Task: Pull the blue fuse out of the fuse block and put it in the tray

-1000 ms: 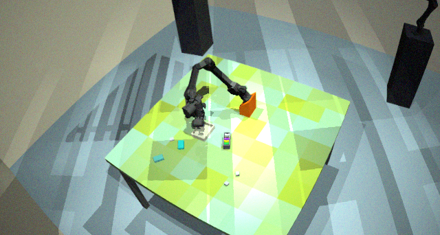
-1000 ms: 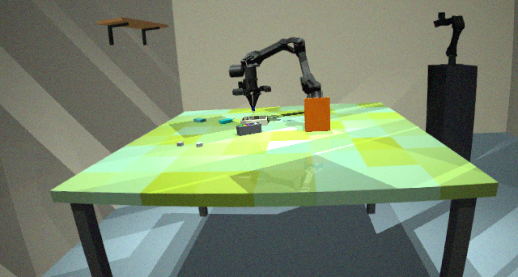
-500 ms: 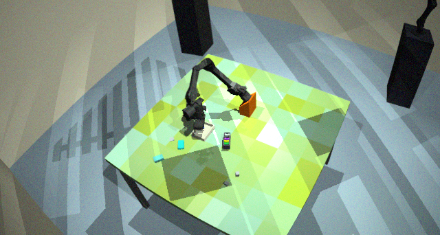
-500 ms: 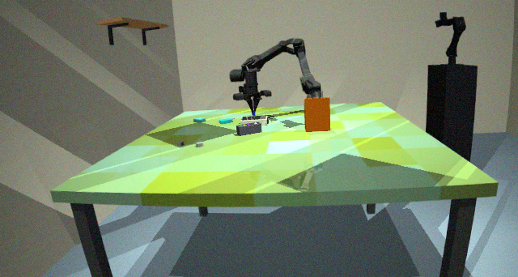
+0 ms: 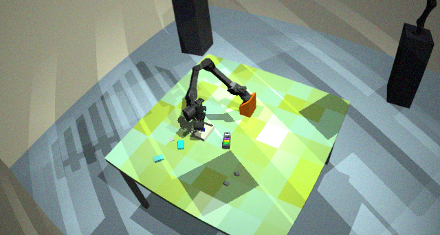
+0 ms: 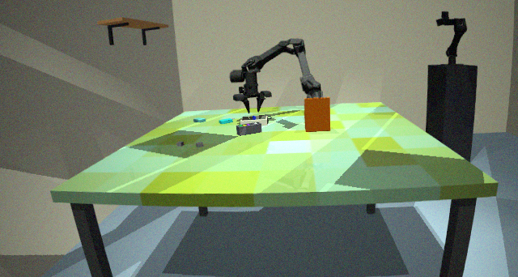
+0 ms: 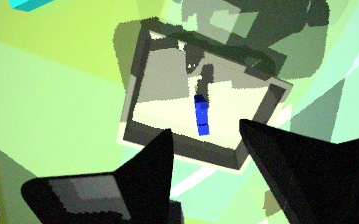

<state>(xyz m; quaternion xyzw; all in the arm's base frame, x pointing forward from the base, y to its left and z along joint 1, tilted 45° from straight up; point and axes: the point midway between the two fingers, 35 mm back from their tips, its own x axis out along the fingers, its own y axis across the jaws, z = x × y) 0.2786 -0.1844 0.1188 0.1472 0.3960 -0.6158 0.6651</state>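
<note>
The blue fuse (image 6: 254,117) (image 7: 202,117) is inside the outline of the pale tray (image 5: 205,138) (image 6: 256,121) (image 7: 128,102), below the fingertips and apart from both fingers. Whether it lies fully on the tray floor is hard to tell. My gripper (image 6: 254,112) (image 7: 205,129) is open and empty above the tray, its fingers on either side of the fuse in the wrist view. In the top view the fingertips are mostly hidden. The dark fuse block (image 5: 226,146) (image 6: 249,130) stands beside the tray, with green, yellow, purple and white fuses in it.
An orange panel (image 5: 247,106) (image 6: 317,115) stands by the arm's base. Two cyan blocks (image 5: 181,144) (image 5: 158,158) (image 6: 226,121) (image 6: 199,120) lie past the tray. Two small grey pieces (image 5: 236,173) (image 5: 226,183) (image 6: 199,144) (image 6: 180,143) lie beyond the fuse block.
</note>
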